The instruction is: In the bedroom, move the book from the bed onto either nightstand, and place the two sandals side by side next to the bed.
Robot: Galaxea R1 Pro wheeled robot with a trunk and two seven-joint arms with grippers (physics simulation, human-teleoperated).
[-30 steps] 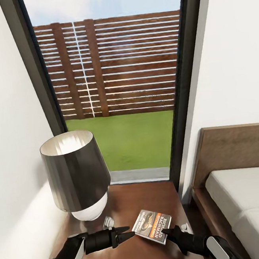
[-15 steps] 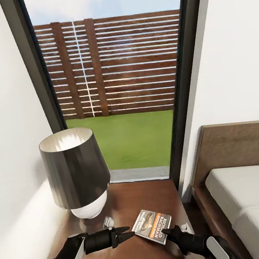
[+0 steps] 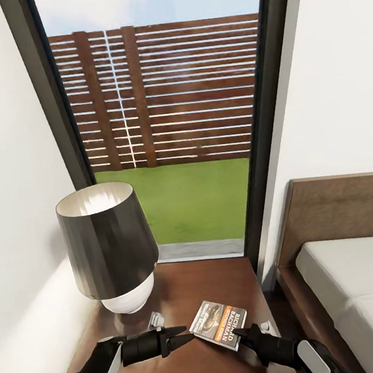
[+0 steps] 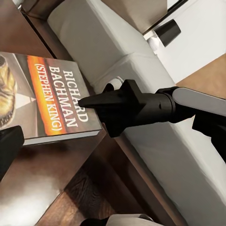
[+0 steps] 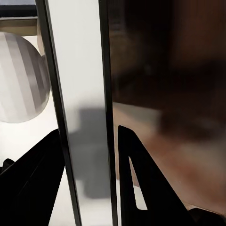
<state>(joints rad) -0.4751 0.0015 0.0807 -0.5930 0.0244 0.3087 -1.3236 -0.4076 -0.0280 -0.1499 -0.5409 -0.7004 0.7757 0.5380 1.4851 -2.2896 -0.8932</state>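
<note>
Book pinched edge-on betw right gripper jaws, over nightstand; left gripper open

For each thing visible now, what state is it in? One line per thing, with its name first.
book: closed, above the nightstand, its edge between the right gripper's fingers.
right gripper: shut on the book.
left gripper: tips near the book's left edge; open.
nightstand: top carries the lamp.
lamp: upright.
bed: bare mattress.

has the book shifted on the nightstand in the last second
No. The book lies at the same spot on the nightstand, between the two end effectors, its corner as near the nightstand's right edge as before. The slight lamp shift is camera motion.
</note>
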